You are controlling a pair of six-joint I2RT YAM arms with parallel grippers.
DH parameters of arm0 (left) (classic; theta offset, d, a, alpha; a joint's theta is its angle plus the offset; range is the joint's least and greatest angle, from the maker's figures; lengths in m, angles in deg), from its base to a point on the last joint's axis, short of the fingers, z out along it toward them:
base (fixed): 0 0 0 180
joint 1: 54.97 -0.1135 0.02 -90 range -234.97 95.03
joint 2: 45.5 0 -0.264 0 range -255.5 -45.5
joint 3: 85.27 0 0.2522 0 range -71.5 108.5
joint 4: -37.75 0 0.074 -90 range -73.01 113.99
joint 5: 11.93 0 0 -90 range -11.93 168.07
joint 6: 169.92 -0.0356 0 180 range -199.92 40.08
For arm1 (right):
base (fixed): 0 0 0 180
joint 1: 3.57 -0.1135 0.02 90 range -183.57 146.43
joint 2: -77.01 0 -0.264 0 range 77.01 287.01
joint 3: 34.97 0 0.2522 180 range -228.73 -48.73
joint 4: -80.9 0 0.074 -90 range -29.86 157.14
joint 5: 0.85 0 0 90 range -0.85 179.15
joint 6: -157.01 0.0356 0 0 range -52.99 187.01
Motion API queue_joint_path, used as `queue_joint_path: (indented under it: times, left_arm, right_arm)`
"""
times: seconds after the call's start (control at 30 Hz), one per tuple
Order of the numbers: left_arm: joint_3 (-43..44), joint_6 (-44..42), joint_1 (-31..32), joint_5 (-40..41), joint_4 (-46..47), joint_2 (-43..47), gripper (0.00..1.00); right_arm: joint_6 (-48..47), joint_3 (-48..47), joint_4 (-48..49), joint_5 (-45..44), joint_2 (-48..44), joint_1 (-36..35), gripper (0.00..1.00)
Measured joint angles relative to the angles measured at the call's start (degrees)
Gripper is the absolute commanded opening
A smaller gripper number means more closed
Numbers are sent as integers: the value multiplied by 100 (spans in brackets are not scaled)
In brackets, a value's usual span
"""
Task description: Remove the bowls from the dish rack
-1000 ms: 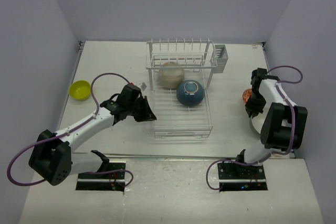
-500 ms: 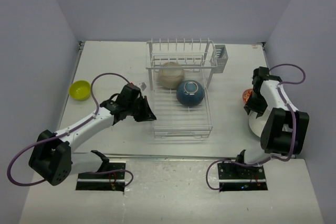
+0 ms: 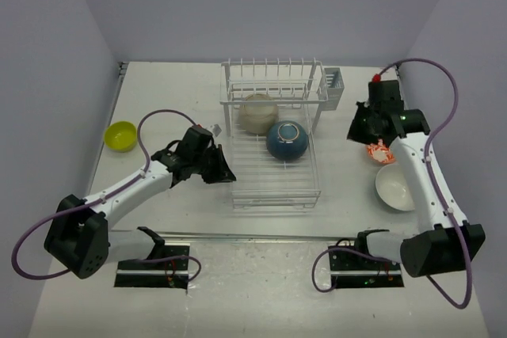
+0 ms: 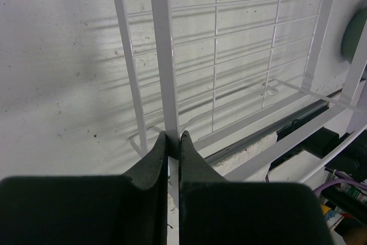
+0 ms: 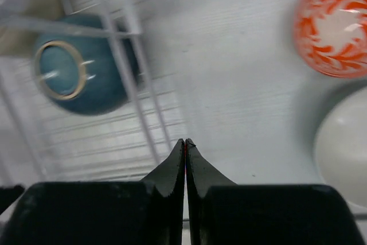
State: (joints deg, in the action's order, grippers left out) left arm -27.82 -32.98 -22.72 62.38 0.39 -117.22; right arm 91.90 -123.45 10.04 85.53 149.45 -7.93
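Right of the dish rack (image 3: 273, 187), your right hand (image 5: 185, 143) hangs closed and empty, dark blue bowl (image 3: 287, 139) leftward inside, left hand (image 4: 171, 139) clamping a rack wire.

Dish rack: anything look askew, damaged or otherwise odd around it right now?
One thing: the left gripper has its jaws shut on a wire of the dish rack at its left edge, not on a bowl. The rack itself sits square and looks undamaged; the blue bowl and beige bowl rest in it. Nothing spilled.
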Motion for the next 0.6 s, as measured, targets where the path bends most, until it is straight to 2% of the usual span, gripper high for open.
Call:
queue_joint_path:
  times: [0.1, 0.23, 0.37, 0.6]
  left_arm:
    - [70, -7, 0, 2, -85, -50, 0]
    - [160, -26, 0, 7, -199, -111, 0]
    - [225, -68, 0, 7, -280, -164, 0]
    - [247, -66, 0, -26, -299, -199, 0]
  right_arm:
    - [-7, -17, 391, 721, -42, -680, 0]
    - [-15, -20, 844, 1204, 509, -1121, 0]
    - [-122, -2, 1309, 1401, 1084, -1322, 0]
    - [-345, -55, 1958, 1482, 1558, -1438, 0]
